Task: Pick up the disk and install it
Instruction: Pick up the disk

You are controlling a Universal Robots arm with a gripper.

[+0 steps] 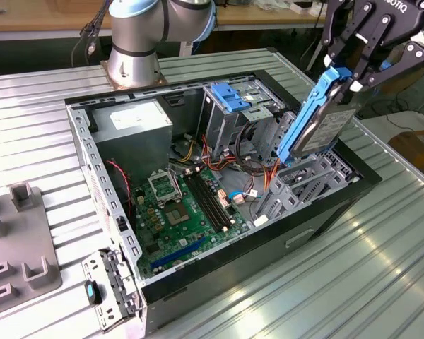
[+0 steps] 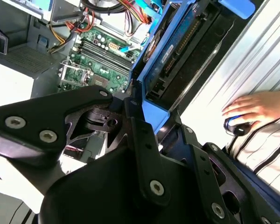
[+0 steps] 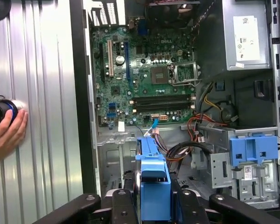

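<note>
Cables [image 1: 270, 173] and a blue bracket [image 1: 230, 99] sit beside the drive bay [image 1: 307, 185] beneath the disk [image 1: 326, 121].

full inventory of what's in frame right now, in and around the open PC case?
ribbed metal table: one, silver, under the case
open black computer case: one, black, on the table
green motherboard: one, green, on the case floor
grey metal power-supply box: one, grey, inside the case
bare blue plastic bracket: one, blue, on the drive cage
silver-grey metal disk in blue plastic rails: one, silver-grey and blue, tilted above the case
grey block fixture: one, grey, exterior view's left
round black-and-blue knob: one, black and blue, on the table
person's hand: one, touching the knob
robot arm base: one, silver and light blue, beyond the case
black tool: one, black, shut on the disk's upper end
</note>
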